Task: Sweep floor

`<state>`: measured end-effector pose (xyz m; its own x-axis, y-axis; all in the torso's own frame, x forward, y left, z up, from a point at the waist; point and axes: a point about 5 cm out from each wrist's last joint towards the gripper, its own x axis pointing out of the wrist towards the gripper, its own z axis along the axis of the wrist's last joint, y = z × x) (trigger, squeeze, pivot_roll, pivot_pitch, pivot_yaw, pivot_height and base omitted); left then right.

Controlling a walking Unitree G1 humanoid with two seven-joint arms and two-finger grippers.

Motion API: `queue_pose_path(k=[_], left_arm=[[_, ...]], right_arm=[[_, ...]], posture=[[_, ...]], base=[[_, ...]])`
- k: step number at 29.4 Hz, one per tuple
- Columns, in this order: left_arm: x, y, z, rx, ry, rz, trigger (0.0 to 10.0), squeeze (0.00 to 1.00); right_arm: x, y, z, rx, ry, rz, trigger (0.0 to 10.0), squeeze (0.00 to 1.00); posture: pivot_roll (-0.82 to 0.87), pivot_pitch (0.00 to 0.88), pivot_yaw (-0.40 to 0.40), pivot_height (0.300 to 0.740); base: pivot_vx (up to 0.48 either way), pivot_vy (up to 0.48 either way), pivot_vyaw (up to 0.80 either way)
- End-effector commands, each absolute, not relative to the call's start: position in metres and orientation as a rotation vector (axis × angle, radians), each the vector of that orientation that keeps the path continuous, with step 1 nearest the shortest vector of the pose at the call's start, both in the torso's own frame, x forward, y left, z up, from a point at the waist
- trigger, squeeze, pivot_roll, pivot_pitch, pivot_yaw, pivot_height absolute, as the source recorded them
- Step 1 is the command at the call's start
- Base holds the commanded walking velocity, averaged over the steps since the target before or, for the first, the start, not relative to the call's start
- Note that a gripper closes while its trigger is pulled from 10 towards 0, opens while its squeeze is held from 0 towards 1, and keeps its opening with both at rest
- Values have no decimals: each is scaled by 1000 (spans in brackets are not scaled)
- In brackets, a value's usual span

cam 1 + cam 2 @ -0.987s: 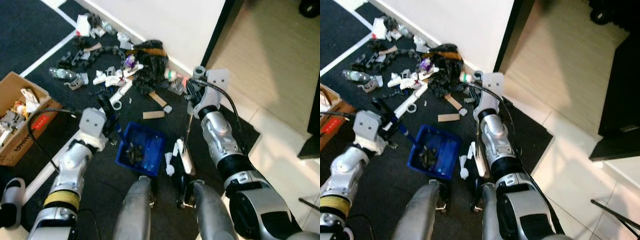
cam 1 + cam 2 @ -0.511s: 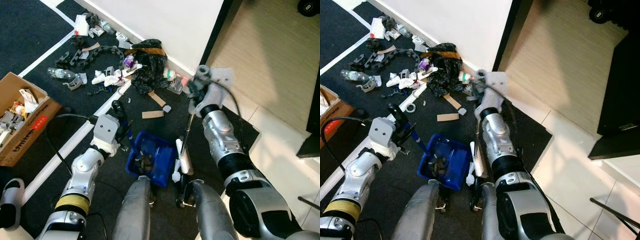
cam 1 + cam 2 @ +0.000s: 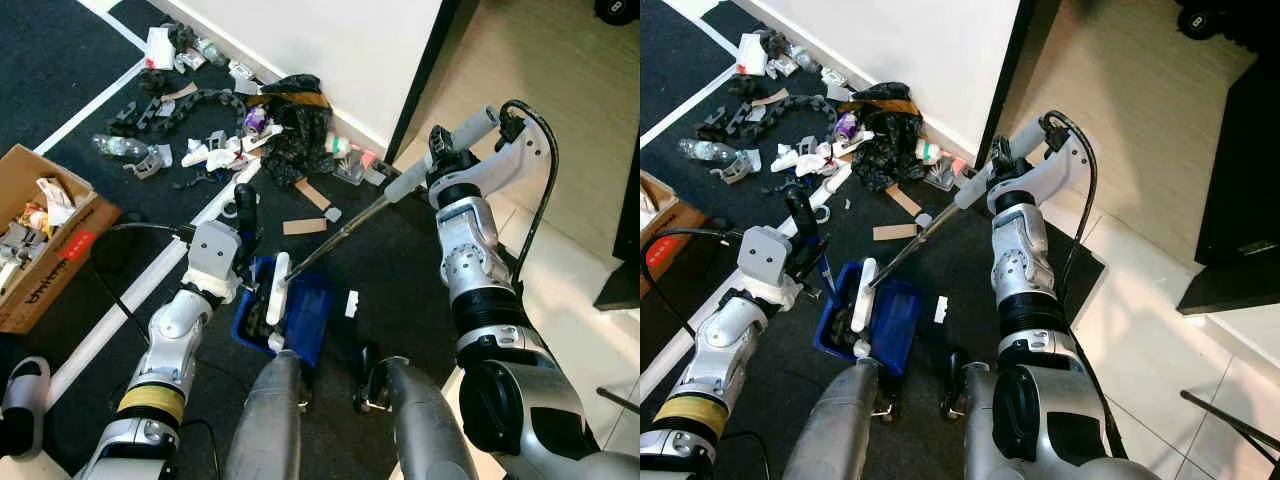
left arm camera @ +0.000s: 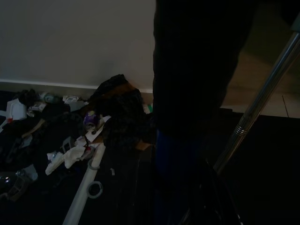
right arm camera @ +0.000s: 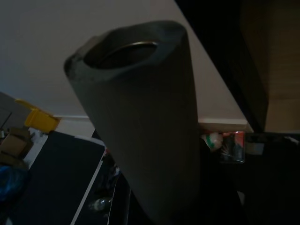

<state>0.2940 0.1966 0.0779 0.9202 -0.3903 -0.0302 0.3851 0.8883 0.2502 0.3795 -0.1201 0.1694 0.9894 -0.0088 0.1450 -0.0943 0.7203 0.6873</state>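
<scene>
Right gripper pinches the top of the broom. Its long axis slants down from there toward the robot's left, white head resting in the blue dustpan on the dark floor. Left gripper grips the dustpan's upright handle, jaws pressed on it. Litter pile lies along the wall edge of the floor, beyond the pan. My read: next stroke must reach out past the pan; right arm steers.

Open dark mat right of dustpan, litter pile crowding the wall, cardboard box blocking left
</scene>
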Motion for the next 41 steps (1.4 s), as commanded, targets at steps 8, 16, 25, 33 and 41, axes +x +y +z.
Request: queue_pose_path(k=[8, 16, 25, 33, 41], left_arm=[[288, 186, 65, 217, 17, -414, 10000, 0], [287, 195, 55, 88, 44, -300, 10000, 0], [271, 230, 34, -154, 93, -119, 10000, 0], [265, 242, 28, -171, 104, -60, 10000, 0], [267, 240, 32, -127, 88, -103, 10000, 0]], right_arm=[[376, -99, 193, 854, -217, 158, 10000, 0], [375, -105, 206, 748, -279, 187, 10000, 0], [371, -115, 216, 654, -331, 202, 10000, 0], [370, -138, 224, 673, -391, 159, 10000, 0], [369, -147, 226, 638, -406, 140, 10000, 0]], posture=[[47, 361, -20, 740], [43, 354, -20, 740], [41, 359, -25, 740], [37, 357, -30, 740], [47, 358, -30, 740]], base=[[0, 0, 0], [0, 0, 0], [0, 0, 0], [0, 0, 0], [0, 0, 0]])
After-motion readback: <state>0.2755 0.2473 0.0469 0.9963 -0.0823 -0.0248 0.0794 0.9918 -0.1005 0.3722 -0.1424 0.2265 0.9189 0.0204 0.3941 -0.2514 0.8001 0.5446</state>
